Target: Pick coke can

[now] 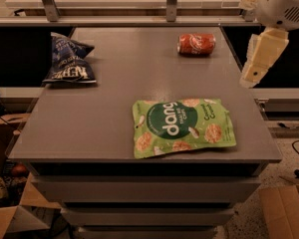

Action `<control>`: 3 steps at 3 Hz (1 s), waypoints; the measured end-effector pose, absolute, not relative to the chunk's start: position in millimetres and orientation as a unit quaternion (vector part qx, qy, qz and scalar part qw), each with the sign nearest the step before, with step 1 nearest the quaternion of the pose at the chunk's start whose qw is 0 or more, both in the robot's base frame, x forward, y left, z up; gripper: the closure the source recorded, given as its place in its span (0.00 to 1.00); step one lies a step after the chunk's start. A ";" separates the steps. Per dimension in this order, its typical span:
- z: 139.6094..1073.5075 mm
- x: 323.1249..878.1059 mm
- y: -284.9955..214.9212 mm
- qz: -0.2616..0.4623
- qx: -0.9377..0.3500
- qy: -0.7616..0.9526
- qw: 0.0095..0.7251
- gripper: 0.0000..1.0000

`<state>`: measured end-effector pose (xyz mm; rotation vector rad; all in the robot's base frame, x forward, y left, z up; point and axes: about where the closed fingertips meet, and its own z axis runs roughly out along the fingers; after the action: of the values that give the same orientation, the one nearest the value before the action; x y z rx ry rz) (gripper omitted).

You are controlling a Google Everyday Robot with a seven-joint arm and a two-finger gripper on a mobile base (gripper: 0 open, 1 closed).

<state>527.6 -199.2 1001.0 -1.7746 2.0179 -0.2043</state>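
Note:
The coke can [196,44] is red with white lettering and lies on its side near the far right edge of the grey table [114,113]. My gripper [259,59] hangs from the white arm at the upper right. It is off the table's right edge, to the right of the can and a little nearer the camera, and it holds nothing that I can see.
A green "dang" snack bag [183,126] lies flat at the front middle of the table. A dark blue chip bag [69,59] lies at the far left. A rail with metal posts [171,1] runs behind the table. Cardboard boxes [284,210] stand on the floor.

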 end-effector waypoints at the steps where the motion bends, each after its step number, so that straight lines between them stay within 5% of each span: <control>1: 1001.3 572.1 -193.2 -0.079 -0.660 0.712 0.228 0.00; 3: 970.6 665.5 -177.8 -0.068 -0.682 0.697 0.213 0.00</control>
<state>665.5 -177.8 970.6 -1.8921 1.9347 -0.1883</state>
